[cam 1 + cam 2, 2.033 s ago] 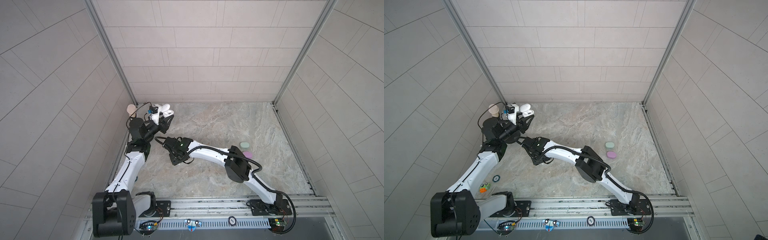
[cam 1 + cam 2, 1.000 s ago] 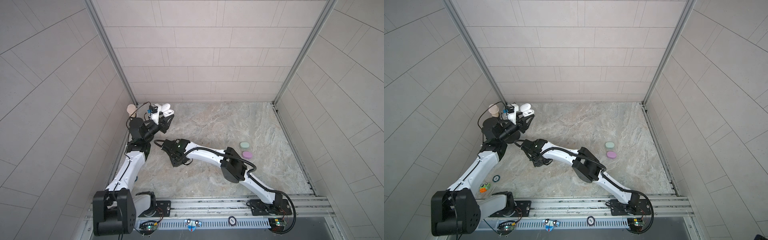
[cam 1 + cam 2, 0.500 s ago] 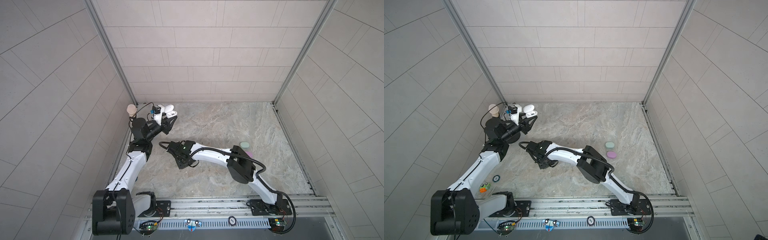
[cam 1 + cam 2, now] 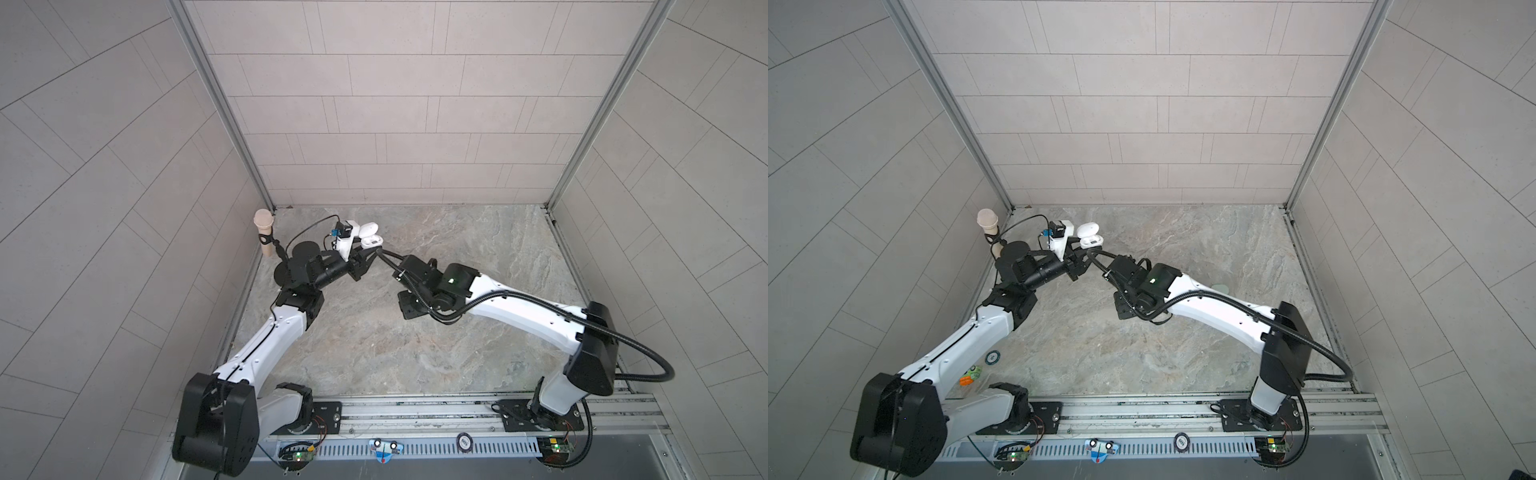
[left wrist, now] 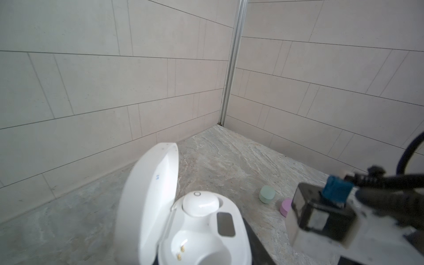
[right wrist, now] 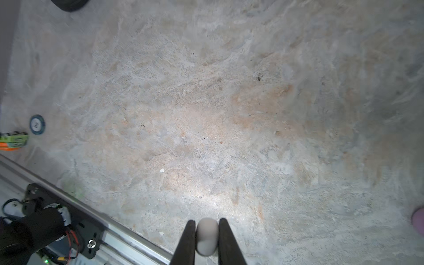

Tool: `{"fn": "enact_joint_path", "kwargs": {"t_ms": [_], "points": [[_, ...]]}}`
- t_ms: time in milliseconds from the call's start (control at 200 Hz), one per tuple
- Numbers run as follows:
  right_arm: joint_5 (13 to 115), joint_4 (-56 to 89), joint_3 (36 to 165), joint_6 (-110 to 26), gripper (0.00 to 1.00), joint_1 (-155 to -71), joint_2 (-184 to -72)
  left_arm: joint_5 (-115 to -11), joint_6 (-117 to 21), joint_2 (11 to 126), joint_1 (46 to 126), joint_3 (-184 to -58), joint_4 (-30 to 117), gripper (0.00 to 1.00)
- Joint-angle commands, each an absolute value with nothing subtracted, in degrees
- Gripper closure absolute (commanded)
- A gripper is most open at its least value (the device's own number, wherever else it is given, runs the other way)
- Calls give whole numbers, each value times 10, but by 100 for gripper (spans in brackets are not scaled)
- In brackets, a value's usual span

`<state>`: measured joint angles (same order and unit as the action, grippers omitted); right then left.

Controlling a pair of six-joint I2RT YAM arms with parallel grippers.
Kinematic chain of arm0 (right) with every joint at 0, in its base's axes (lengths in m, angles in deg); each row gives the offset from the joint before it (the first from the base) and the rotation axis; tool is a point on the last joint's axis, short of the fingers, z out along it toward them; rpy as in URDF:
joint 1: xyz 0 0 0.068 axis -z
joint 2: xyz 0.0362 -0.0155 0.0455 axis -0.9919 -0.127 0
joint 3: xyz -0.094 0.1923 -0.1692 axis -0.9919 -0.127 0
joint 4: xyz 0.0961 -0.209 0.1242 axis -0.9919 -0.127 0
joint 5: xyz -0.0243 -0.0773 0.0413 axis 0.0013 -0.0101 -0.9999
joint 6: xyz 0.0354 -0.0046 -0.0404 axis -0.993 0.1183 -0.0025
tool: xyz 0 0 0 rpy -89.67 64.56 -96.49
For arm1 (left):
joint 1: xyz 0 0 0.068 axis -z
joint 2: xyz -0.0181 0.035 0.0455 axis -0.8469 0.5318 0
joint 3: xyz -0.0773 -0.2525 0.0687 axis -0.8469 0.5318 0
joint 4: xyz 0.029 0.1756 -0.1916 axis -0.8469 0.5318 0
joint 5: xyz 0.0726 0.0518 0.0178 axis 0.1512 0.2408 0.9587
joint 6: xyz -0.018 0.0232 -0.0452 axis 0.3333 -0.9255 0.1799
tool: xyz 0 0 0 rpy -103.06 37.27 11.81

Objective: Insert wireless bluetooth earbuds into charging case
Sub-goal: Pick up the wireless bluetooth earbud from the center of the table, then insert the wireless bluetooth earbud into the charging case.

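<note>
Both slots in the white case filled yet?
No, one earbud sits in the white case; the other slot is empty, pins showing.

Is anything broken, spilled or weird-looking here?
Nothing stands out. The open white plastic charging case has one white rounded earbud seated and one socket empty, which fits a job half done. The right gripper pinches another small pale earbud above the stone-patterned table. No spill or damage shows.
</note>
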<state>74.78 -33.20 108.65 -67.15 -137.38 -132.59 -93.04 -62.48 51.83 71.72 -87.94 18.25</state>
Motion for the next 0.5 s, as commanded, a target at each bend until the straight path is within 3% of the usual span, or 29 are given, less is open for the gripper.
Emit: {"fn": "enact_joint_path", "kwargs": {"t_ms": [0, 300, 491], "points": [[748, -351, 1070, -679, 86, -1356, -1255, -908, -626, 508, 758, -855, 134, 91], [731, -248, 1031, -663, 85, -1330, -1098, -875, -654, 492, 883, -823, 114, 90], [681, -199, 1042, -671, 83, -1324, -1081, -862, -665, 490, 929, -831, 117, 90]]}}
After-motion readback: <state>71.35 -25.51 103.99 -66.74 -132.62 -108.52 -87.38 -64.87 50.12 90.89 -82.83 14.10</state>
